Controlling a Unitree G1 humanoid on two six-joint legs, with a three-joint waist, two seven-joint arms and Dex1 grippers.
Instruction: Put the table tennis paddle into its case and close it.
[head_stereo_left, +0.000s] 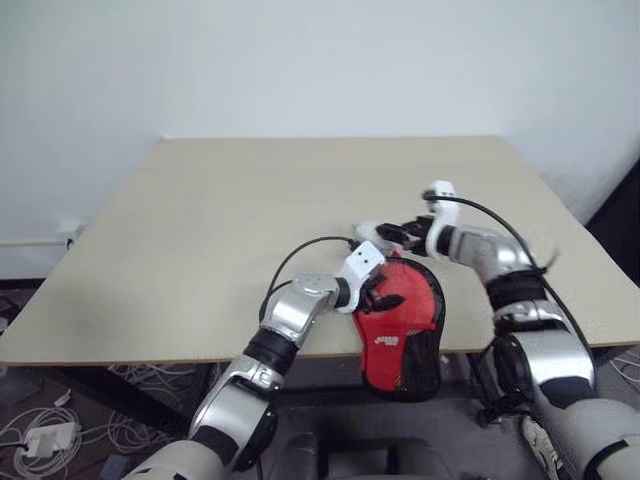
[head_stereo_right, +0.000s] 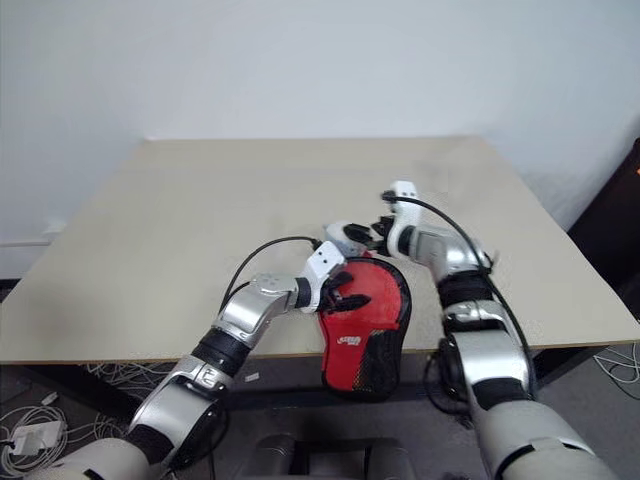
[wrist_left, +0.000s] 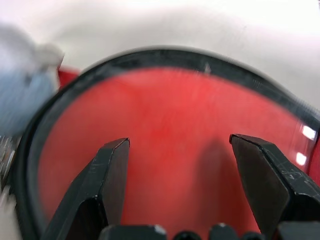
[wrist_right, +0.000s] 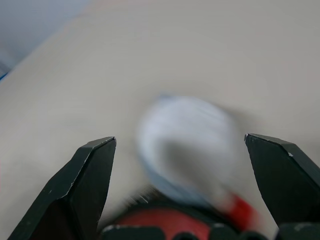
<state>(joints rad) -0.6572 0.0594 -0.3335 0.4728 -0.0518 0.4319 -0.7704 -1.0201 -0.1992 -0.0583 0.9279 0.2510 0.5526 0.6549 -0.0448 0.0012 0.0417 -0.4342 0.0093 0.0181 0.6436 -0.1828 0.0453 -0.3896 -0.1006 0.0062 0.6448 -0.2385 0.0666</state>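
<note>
**Red paddle case at the table's near edge**

A paddle-shaped red fabric case (head_stereo_left: 400, 335) lies at the near edge of a beige table (head_stereo_left: 220, 220), toward the robot's right of centre. Its round end rests on the tabletop; its narrower end, with a black patch and a small white logo, hangs over the edge and droops downward. Black edging runs all around the outline. In the left wrist view a broad, smooth red surface ringed by a black rim shows close up; whether this is the table tennis paddle's face or the case cannot be told.
</note>
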